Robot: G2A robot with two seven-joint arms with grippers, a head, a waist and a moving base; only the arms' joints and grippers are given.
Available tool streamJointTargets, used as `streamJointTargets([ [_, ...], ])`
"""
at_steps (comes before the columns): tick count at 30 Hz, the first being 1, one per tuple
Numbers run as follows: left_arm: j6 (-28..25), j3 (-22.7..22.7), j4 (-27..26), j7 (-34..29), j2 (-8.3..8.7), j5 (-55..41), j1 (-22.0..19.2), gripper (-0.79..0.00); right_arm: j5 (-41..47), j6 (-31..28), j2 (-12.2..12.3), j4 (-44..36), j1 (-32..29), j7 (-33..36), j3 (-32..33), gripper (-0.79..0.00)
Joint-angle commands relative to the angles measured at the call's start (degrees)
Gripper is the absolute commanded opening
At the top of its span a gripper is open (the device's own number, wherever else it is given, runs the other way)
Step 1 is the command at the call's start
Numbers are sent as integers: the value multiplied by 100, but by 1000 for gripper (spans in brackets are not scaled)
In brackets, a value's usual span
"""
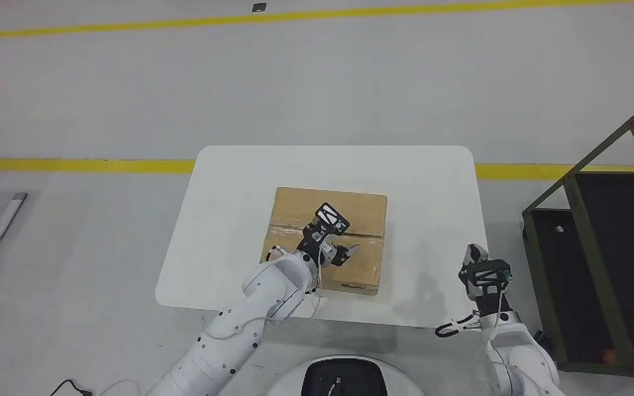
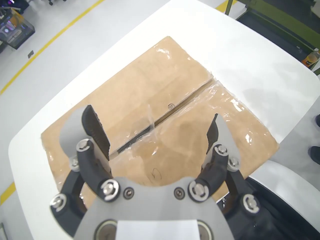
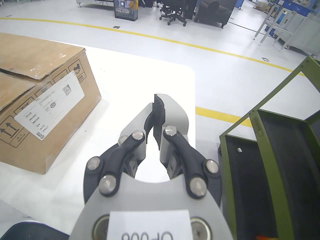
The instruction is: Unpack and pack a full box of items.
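A closed brown cardboard box [image 1: 329,238] lies in the middle of the white table [image 1: 426,188]. Its two top flaps meet at a centre seam [image 2: 172,112] with torn clear tape [image 2: 215,101] around it. My left gripper [image 1: 335,238] [image 2: 152,126] hovers open just above the near half of the box top, nothing between its fingers. My right gripper [image 1: 479,263] [image 3: 156,111] is shut and empty, held over the table's right near corner, well to the right of the box [image 3: 37,96]. A white label [image 3: 50,104] sits on the box's side.
A green metal rack [image 1: 584,267] [image 3: 270,156] stands close beside the table's right edge. Bare table surface lies all round the box. Yellow floor lines [image 1: 99,165] run behind the table. Office chairs and benches [image 3: 175,3] stand far off.
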Motion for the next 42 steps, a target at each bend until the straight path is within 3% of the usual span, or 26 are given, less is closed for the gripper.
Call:
streamJointTargets([
  [1,121,63,106,-102,-44,25,-67,-37,1,-3,-4,5,-12,-11,10,-785],
  [4,217,107,208,-211,-87,45,-121,-262,6,-5,-9,14,-27,-13,27,-785],
  [5,246,117,239,-245,-100,54,-131,-385,9,-2,-11,22,-28,-14,34,-785],
  [11,341,137,339,-375,-162,63,-162,-489,20,-6,-25,32,-20,-11,42,-785],
  [14,375,140,377,-437,-185,103,-160,-597,25,-28,-31,43,-9,-15,41,-785],
  [22,392,105,427,-516,-234,152,-138,-640,17,-56,-48,66,19,-10,19,-785],
  [24,396,79,416,-491,-243,132,-117,-785,10,-68,-52,69,25,-9,15,-785],
  [35,314,-366,115,-333,-218,-146,95,-785,-17,-103,-74,107,64,11,-17,-785],
  [42,334,-653,-125,-244,-154,173,307,-785,-25,-174,-84,75,120,32,-38,-785],
])
